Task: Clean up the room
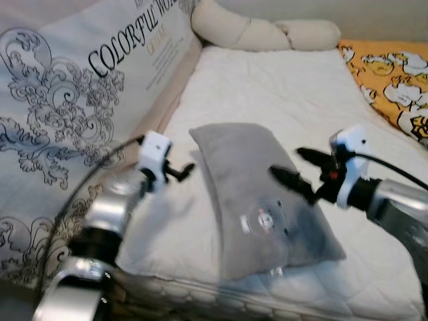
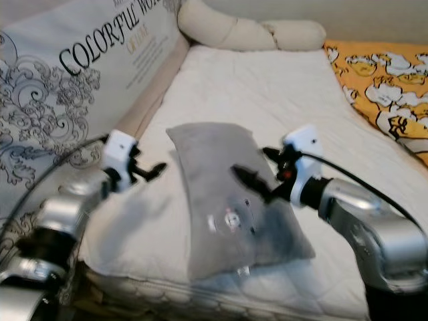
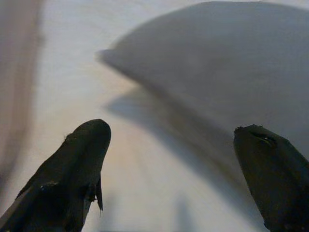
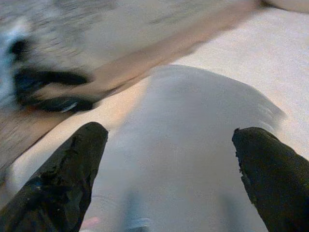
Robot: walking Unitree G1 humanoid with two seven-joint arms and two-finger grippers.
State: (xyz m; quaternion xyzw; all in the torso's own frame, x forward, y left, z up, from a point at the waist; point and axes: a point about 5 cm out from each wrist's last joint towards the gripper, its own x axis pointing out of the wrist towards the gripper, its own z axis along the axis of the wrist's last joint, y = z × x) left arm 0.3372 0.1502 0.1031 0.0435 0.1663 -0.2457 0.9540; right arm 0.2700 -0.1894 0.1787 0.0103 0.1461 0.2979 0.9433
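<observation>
A bed (image 1: pixel 287 100) covered in a white quilted pad runs from the near edge away toward 12 o'clock. Along its 9 o'clock side stands a tall padded panel (image 1: pixel 60 100) printed with grey scrollwork and the words "COLORFUL WORLD". At the far end, around 12 o'clock, lies a long cream bolster (image 1: pixel 261 32). At 2 o'clock an orange blanket (image 1: pixel 391 77) with white cartoon figures spreads along the bed's edge.

A grey pillow (image 1: pixel 257 200) lies flat on the near half of the bed, its long axis tilted from 11 o'clock down to 5 o'clock. A small round printed patch (image 1: pixel 265 219) sits on its near half.

The right claw (image 1: pixel 294 170) hovers over the pillow's 3 o'clock side, its two black fingers spread wide apart and holding nothing. The right wrist view looks down between them onto the grey fabric.

The left claw (image 1: pixel 182 172) hangs just beside the pillow's 9 o'clock edge, above the white pad. In the left wrist view its fingers (image 3: pixel 77 169) stand well apart, empty, with the pillow's corner ahead.
</observation>
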